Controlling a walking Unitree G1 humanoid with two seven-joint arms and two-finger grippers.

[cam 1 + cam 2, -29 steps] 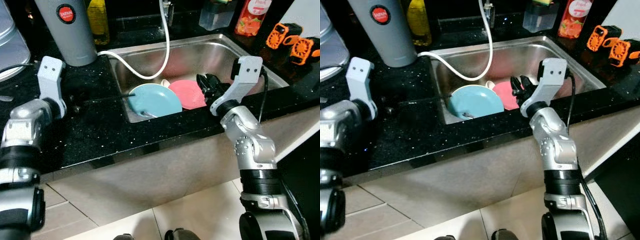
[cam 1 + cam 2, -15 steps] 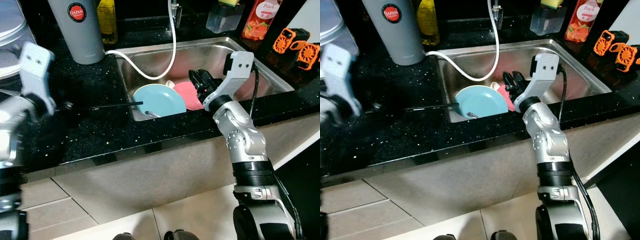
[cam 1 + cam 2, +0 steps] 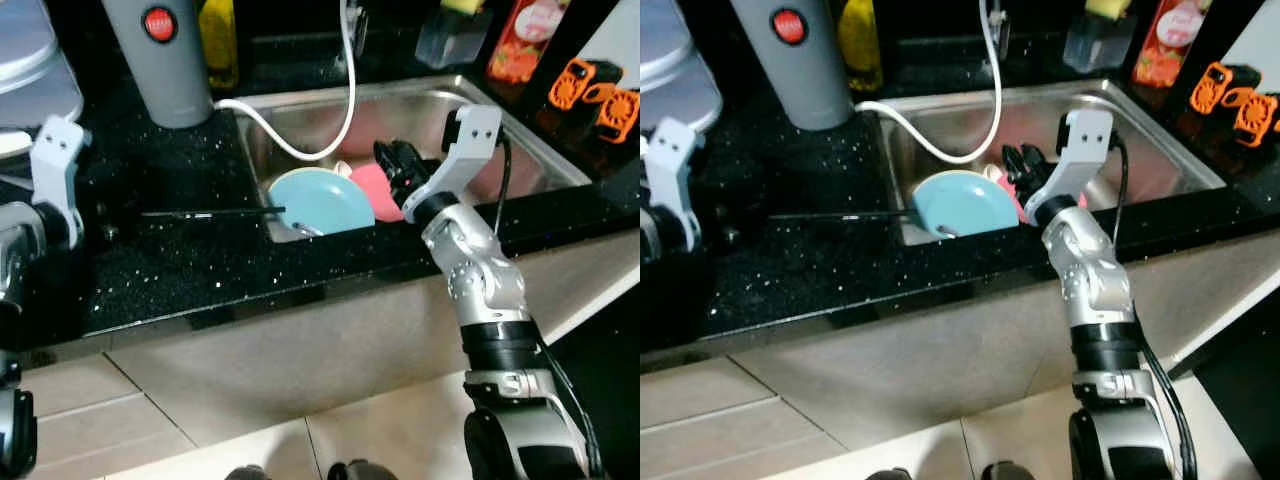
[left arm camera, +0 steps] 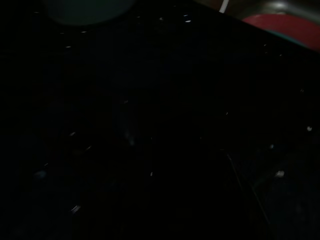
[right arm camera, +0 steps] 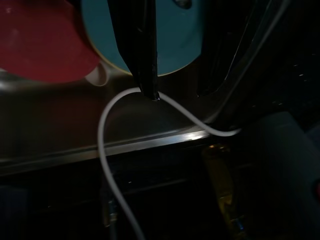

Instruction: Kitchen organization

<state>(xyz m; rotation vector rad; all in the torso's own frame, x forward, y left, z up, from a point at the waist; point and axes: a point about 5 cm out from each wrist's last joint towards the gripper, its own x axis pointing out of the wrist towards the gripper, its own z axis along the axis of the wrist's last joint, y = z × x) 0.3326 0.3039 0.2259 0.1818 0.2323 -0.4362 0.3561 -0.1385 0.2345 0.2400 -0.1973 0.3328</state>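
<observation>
Sink right half: I see bare steel basin (image 3: 520, 150), open from above.
Sink left half: blue plate (image 3: 318, 200) and pink plate (image 3: 372, 188) fill it.
Overhead: white hose (image 3: 335, 120) loops across.
Counter (image 3: 180, 260): a thin black rod (image 3: 205, 212) bars it; grey canister (image 3: 160, 55) behind.

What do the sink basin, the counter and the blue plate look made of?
Sink basin: brushed stainless steel, dull grey sheen. Counter: polished black stone, probably granite, with white flecks. Blue plate: smooth and matte; plastic or glazed ceramic, cannot tell which.
</observation>
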